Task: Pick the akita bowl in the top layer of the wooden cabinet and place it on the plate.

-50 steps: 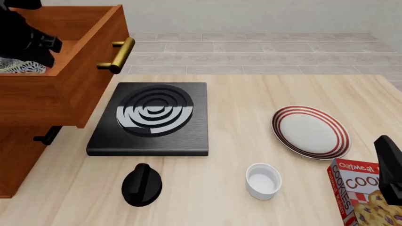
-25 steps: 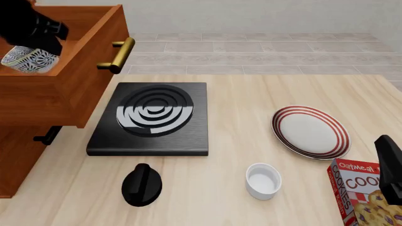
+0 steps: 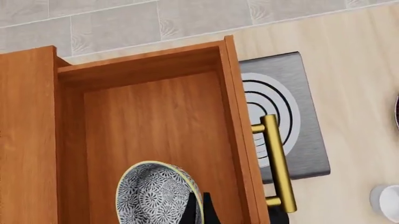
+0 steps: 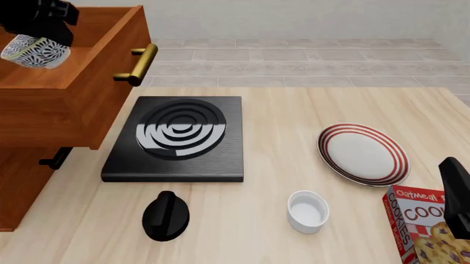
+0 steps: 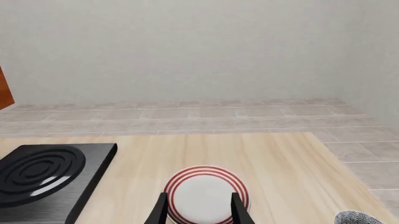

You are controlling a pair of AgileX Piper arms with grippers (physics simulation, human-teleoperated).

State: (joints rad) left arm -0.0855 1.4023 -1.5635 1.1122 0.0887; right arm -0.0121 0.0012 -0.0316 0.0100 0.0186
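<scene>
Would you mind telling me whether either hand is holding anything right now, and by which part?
The left hand holds the akita bowl by its rim, lifted above the open top layer. The right hand is open and holds nothing.

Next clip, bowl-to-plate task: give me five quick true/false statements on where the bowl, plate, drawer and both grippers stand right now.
1. The left gripper holds the akita bowl above the open top layer. True.
2. The akita bowl already sits on the plate. False: the plate is bare.
3. The right gripper is shut on the ramekin. False: it is open and holds nothing.
4. The stove slab lies between the wooden cabinet and the plate. True.
5. The top layer is pushed shut. False: it is pulled out.
</scene>
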